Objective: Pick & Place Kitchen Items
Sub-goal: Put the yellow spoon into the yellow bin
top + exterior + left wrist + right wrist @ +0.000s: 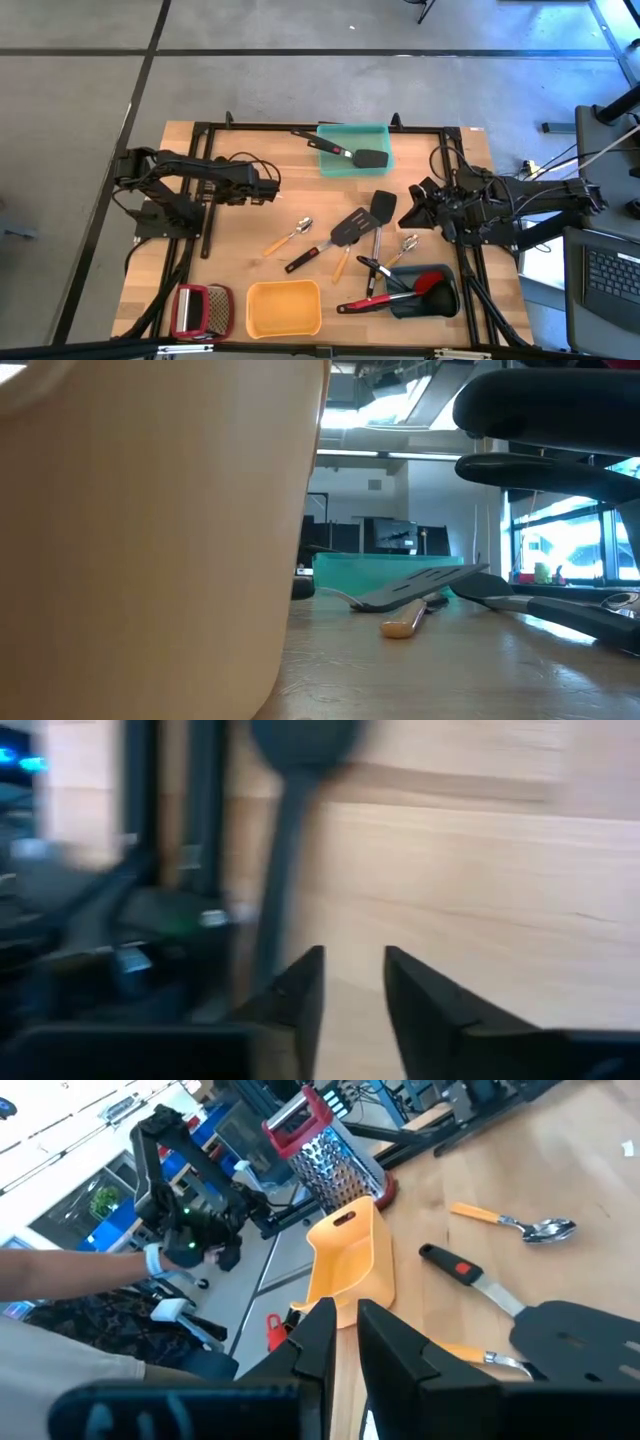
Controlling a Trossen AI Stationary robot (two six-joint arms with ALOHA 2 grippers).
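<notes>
My left gripper (272, 188) (353, 955) hangs open over the table's left half, pointing steeply down, nothing between its fingers. In the left wrist view a blurred dark long-handled spoon (288, 830) lies on the wood just beyond them, beside the black frame. My right gripper (408, 212) (347, 1305) waits at the right, fingers a narrow slit apart, empty. A black spatula (345, 152) rests across the teal tray (378, 132). An orange-handled metal spoon (290, 236) and two black turners (330, 243) (375, 215) lie mid-table. A red spoon (380, 300) lies in the grey-blue tray (445, 300).
The yellow tray (283, 308) (150, 540) sits at the near edge and blocks the left of the low view. The red-framed grater (203, 310) (330, 1155) stands at the near left. A black frame (300, 126) rims the table. A person's forearm (80, 1270) shows beyond the table.
</notes>
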